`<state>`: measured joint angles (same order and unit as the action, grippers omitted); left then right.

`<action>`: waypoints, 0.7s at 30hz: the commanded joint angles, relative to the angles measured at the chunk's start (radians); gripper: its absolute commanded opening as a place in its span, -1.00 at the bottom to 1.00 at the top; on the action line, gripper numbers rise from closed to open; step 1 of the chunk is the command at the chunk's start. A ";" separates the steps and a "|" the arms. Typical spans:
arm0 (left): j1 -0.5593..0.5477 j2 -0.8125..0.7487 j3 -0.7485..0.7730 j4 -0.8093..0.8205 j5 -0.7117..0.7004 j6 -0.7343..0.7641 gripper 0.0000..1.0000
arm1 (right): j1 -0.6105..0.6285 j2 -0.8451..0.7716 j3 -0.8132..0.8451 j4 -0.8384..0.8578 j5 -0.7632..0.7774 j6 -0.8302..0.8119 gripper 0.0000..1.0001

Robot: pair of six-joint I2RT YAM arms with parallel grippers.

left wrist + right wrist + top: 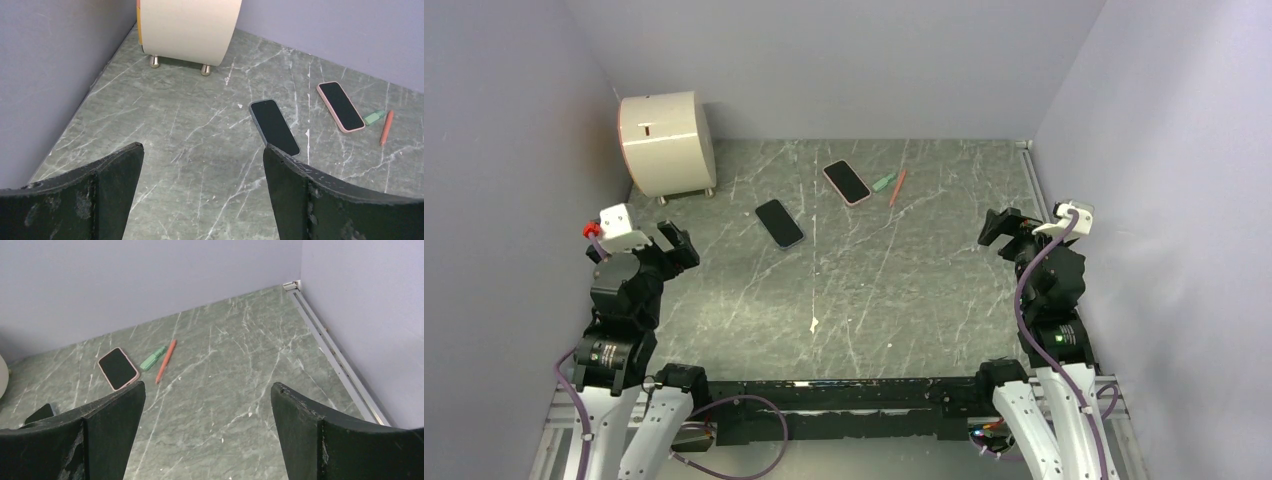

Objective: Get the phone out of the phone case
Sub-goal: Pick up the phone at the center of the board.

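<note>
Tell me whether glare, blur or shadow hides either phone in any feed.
Top external: even, soft light; the pink-cased phone and dark-cased phone are both sharp, with no glare on the screens. Left wrist: both phones are crisp, and the open jaws darken only the bottom edge. Right wrist: the pink-cased phone is clear, while the dark-cased phone is mostly cut off behind a jaw at lower left.

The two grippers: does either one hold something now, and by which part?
Nothing is held. The left gripper and the right gripper are open and empty; the pink-cased phone lies untouched.
</note>
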<state>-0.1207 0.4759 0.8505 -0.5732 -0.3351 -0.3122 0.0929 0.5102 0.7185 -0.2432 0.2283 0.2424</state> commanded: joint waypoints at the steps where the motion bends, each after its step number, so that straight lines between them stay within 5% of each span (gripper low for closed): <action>1: 0.009 0.007 -0.001 0.030 0.030 -0.012 0.89 | 0.006 -0.001 -0.007 0.054 0.015 0.009 0.98; 13: 0.016 0.078 0.054 0.010 0.193 -0.065 0.89 | 0.006 -0.034 -0.099 0.167 -0.023 0.138 0.98; 21: 0.015 0.268 0.125 -0.080 0.269 -0.192 0.89 | 0.007 0.027 -0.158 0.211 -0.137 0.198 0.98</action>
<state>-0.1097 0.6518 0.9131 -0.6125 -0.1318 -0.4114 0.0952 0.5049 0.5766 -0.1070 0.1703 0.4019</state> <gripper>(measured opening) 0.945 0.989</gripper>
